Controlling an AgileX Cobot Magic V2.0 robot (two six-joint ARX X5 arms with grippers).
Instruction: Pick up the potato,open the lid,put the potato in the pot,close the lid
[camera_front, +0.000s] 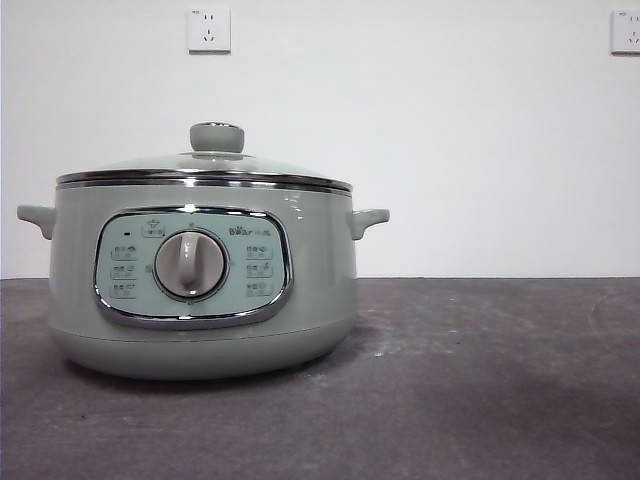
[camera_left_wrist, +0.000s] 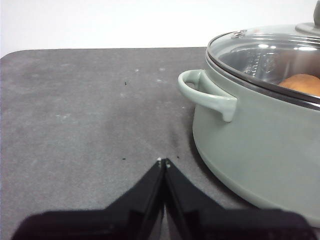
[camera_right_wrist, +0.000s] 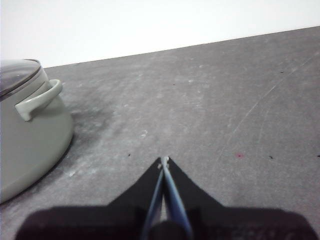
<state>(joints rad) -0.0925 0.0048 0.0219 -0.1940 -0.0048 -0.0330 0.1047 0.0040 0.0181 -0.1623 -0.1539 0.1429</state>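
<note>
Sage-green pot (camera_front: 200, 300) is stood on the grey table (camera_front: 480, 380) | glass lid (camera_front: 205, 165) is seated on its rim | potato (camera_left_wrist: 302, 84) is seen inside through the glass | left gripper (camera_left_wrist: 163, 162) is held beside one handle, jaws pressed together | right gripper (camera_right_wrist: 164, 160) is held well apart from the pot, jaws pressed together

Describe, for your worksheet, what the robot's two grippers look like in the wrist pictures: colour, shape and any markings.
Each gripper has two matte black jaws that taper from a broad base to a narrow point. The left gripper shows tiny pale specks at its tips. The right gripper has the same pale specks, plus a bluish sheen along the jaws' inner edges. No cables or lettering are visible.
</note>
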